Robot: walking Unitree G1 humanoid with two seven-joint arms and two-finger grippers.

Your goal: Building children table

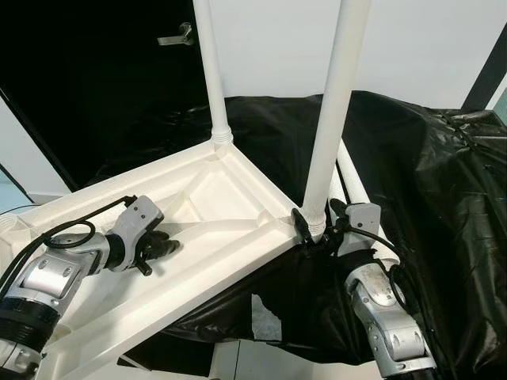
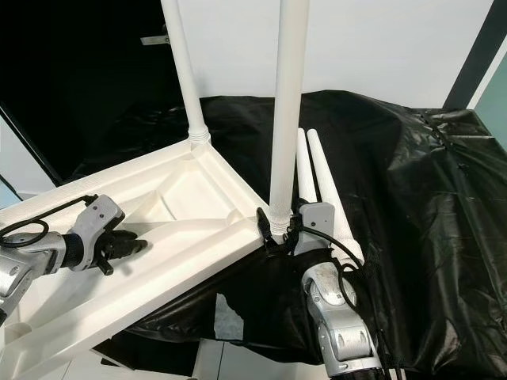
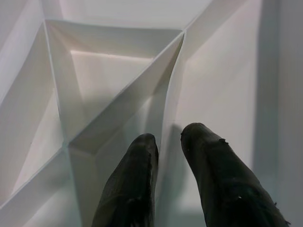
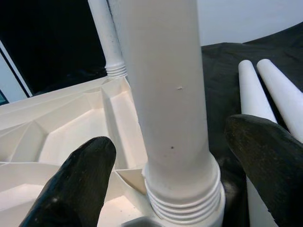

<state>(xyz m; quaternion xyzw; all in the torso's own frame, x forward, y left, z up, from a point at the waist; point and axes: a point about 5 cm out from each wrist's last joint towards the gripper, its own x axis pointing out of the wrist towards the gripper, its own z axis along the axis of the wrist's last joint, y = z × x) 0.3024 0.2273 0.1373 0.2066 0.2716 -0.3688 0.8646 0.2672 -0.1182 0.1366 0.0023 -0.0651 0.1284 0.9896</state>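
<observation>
Near leg (image 1: 333, 119) stands vertical at frame centre in the tabletop (image 1: 230, 237) corner socket. Right gripper (image 1: 321, 222) straddles its base, fingers apart, not clamped. Left gripper (image 1: 162, 247), nearly closed, holds nothing, rests on ribs lower left.

The upturned tabletop (image 1: 198, 229) is smooth white moulded plastic with a soft sheen, as are the legs (image 1: 337, 103), threaded at the base. Crinkled glossy black plastic sheeting (image 1: 428, 182) lies beneath. The fingers (image 4: 71, 189) look matt, finely textured black rubber.
</observation>
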